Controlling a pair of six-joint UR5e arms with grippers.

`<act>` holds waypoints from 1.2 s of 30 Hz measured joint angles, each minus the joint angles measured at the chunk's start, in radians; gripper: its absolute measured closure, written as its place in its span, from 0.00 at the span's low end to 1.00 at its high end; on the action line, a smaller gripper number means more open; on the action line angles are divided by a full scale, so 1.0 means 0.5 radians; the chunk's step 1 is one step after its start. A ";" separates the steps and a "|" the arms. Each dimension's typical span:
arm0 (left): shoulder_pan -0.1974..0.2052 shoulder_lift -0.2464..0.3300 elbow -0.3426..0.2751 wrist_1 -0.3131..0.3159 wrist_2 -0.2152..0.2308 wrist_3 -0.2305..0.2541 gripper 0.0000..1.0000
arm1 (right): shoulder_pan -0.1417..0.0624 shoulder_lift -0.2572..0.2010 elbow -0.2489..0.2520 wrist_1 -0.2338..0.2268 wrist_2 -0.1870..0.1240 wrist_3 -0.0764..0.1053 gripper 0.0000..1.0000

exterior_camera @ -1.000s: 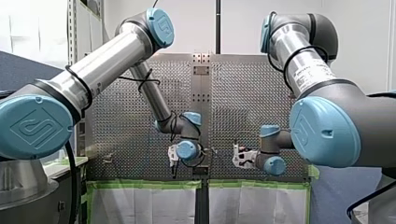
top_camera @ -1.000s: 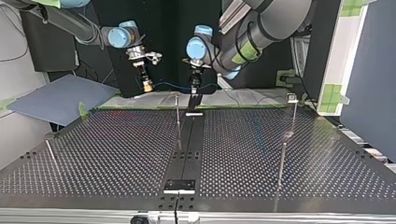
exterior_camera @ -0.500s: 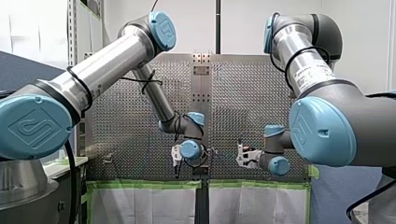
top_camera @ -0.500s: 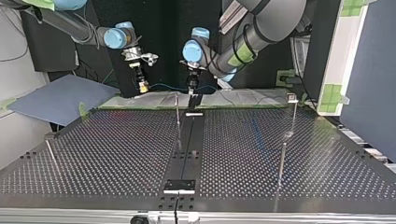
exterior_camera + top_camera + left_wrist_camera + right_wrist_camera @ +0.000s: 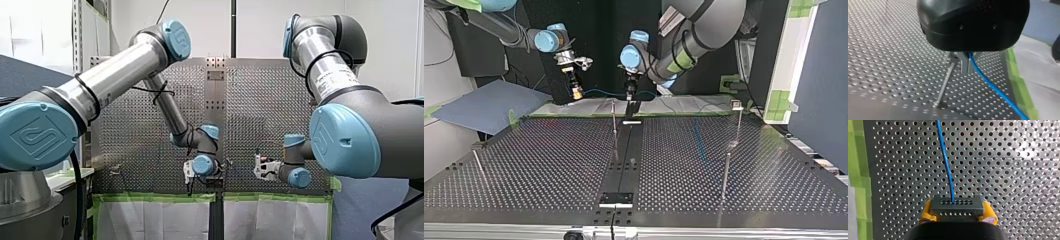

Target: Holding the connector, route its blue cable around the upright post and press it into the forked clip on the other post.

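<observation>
Panel ahead, my horizontally pointing right end effector [image 5: 957, 213] seemingly grips the connector [image 5: 956, 206].

My left arm [image 5: 120, 75]: elbow raised, forearm sloping down, wrist turned downward. My left gripper [image 5: 966, 65]: metal fingers point down, closed together on the blue cable [image 5: 988, 85]. My right arm [image 5: 325, 70]: folded, wrist low. My right gripper [image 5: 957, 213]: yellow pads clamped on both sides of the connector [image 5: 955, 204]. Both grippers are side by side, not touching, at the perforated panel's [image 5: 549, 165] lower edge.
</observation>
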 joint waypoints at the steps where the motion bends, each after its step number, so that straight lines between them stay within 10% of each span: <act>1: 0.001 -0.014 0.004 0.006 0.000 -0.008 0.98 | 0.000 0.001 0.000 0.000 0.000 0.000 1.00; 22: 0.003 -0.059 0.032 -0.020 0.000 -0.040 0.98 | -0.038 0.047 -0.033 -0.022 -0.027 0.046 1.00; 36: -0.020 -0.059 0.045 -0.021 -0.006 0.040 0.98 | -0.075 0.049 -0.051 -0.057 -0.188 0.087 1.00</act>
